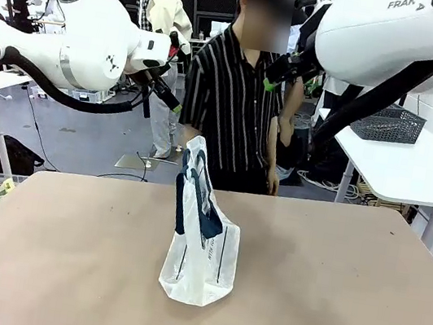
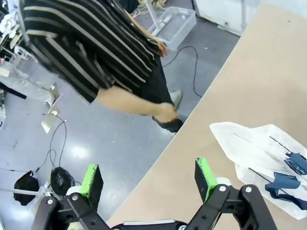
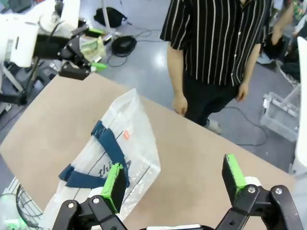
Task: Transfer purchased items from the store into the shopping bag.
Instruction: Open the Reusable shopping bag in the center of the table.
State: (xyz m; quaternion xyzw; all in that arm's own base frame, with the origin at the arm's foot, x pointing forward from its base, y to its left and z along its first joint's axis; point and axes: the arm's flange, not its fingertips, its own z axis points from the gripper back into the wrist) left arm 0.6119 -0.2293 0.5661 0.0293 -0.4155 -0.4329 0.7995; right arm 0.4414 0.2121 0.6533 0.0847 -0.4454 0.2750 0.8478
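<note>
Left gripper (image 1: 173, 104) hangs at upper left of the front view, above the far edge of the tan table (image 1: 343, 298). Its jaws are spread wide, as the left wrist view (image 2: 147, 177) confirms, and it grips nothing. The shopping bag (image 1: 202, 251) stands at table centre, leaning, with its navy handles (image 1: 194, 200) drooped down one face. The clear film looks slack and the mouth pinched, so I judge the bag unfilled and the task at its start. The person (image 1: 237, 108) stands behind the bag at the far edge, arms down. Right gripper (image 1: 280, 74) is raised at upper centre-right, fingers equally wide apart (image 3: 174, 179) and empty. A dark lattice basket (image 1: 396, 123) sits on the white side table at far right; I cannot tell if it is the store. To do the step well, pinch one handle or rim and lift it to open the mouth. Lower items in from straight above, because the floppy bag (image 3: 120, 148) may tip.
</note>
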